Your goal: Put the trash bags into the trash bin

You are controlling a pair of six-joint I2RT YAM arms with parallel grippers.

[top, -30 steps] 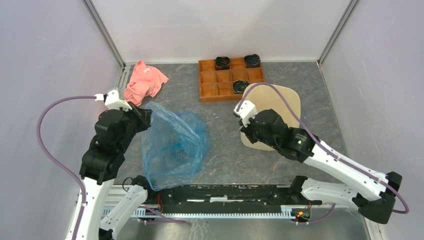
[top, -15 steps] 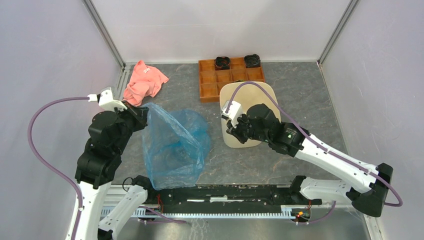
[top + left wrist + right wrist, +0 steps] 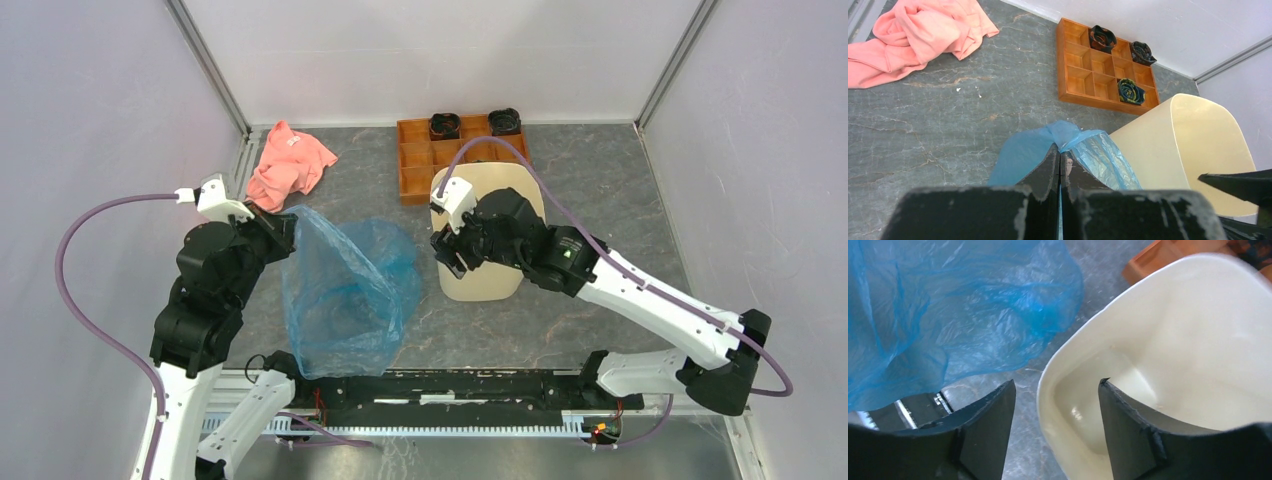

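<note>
Blue bag [image 3: 1083,146] in left fingers [image 3: 1045,176], bin [image 3: 1173,330] rim between right fingers [image 3: 984,426]

Top camera looks down from behind; both close wrist cameras share bin [image 3: 1173,340] and bag [image 3: 948,315].

The left arm [image 3: 205,300] and right arm [image 3: 650,305] are wearing white shells over black joints, each trailing a mauve cable [image 3: 120,199]; black fingers [image 3: 1040,175] are showing scuffs.
</note>
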